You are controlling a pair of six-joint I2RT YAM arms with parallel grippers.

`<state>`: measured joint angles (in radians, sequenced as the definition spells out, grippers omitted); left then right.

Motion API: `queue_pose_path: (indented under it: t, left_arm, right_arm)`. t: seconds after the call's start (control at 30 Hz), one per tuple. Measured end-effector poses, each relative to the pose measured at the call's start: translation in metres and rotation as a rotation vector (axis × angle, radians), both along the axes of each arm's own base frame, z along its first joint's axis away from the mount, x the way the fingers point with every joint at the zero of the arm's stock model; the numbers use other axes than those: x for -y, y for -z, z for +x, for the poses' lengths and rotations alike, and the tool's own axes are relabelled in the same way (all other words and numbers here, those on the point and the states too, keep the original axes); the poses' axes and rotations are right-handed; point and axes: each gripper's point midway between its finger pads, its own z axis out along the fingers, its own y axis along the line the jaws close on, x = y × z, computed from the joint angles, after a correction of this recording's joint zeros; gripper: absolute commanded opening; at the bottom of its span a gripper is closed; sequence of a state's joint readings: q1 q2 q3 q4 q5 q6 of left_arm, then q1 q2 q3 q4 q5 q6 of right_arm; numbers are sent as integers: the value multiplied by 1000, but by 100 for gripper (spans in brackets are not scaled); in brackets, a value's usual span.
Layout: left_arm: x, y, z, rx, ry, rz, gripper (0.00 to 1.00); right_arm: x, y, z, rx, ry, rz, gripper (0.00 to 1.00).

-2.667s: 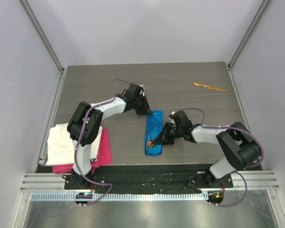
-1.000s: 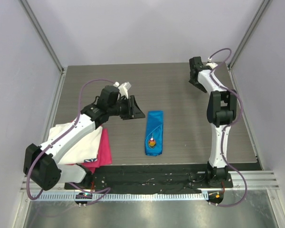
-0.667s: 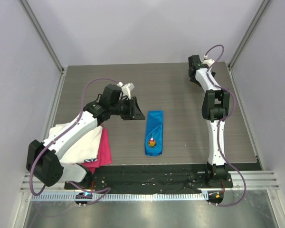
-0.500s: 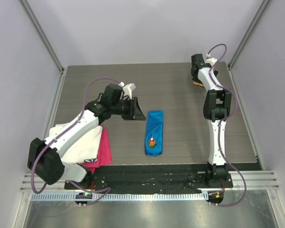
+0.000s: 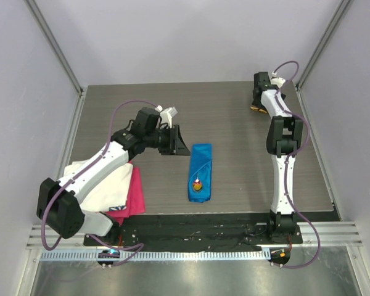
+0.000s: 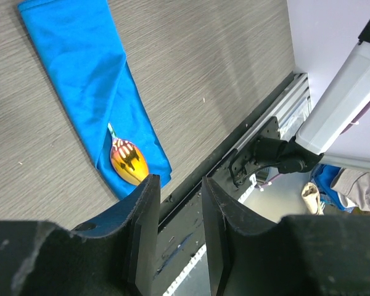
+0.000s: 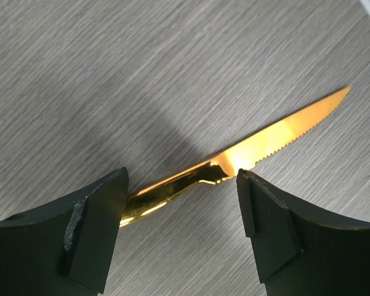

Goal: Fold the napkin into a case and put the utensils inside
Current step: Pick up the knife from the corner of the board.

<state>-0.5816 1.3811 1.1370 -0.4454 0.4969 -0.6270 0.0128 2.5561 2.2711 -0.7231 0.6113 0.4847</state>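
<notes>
At the far corner, the right end effector (image 7: 180,185), open, has reached the knife (image 7: 259,145).

White arm links (image 5: 102,164), black joints (image 5: 282,134), looping purple cables (image 5: 121,108); black tool fingers (image 7: 92,234).

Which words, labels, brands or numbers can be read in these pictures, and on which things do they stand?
None: no text shows on the folded bright blue fabric napkin, the golden serrated metal knife, or the dark grey wood-grain table.
</notes>
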Motion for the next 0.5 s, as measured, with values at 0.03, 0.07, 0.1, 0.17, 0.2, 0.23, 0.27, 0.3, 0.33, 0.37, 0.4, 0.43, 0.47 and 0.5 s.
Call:
queue_pose_path:
  t: [0.03,0.07,0.1,0.17,0.2,0.23,0.27,0.3,0.33,0.37,0.4,0.43,0.47,0.5]
  left_arm:
    - [0,0,0,0,0,0,38]
    - [0,0,0,0,0,0,37]
    - [0,0,0,0,0,0,37]
    - [0,0,0,-1,0,0,37]
    - [0,0,0,-1,-1,-1,38]
    - [0,0,0,-3,-1,-2,38]
    - [0,-1,0,-4,-3,-4,38]
    - [0,-2,-1,-6,-6,-7,38]
    - [0,-4,-1,-5,-9,-11,38]
    - [0,-7,-2,0,-10,-17,38]
    - [-1,-10,-3,6,-11,-22,38]
    - [-2,-15,-4,15,-13,-30,38]
    - [-3,-19,-6,25,-13,-38,38]
    - [-4,-26,-8,39,-15,-49,38]
  right_arm:
    - [-1,0,-1,9,8,9,77]
    - [-3,1,-3,16,14,25,77]
    - [-4,3,-5,19,19,42,76]
    - [-11,5,-16,35,45,102,75]
    - [-12,5,-20,31,49,116,74]
    - [-16,7,-27,33,58,146,72]
    - [-20,8,-34,31,65,175,71]
    - [-25,10,-41,29,70,207,70]
    - [-29,11,-49,27,75,230,68]
    - [-34,11,-57,19,75,249,65]
    - [-38,11,-66,11,72,262,62]
    - [-42,12,-76,2,66,274,55]
    - [-48,13,-85,-11,59,284,51]
    - [-55,14,-101,-19,43,294,50]
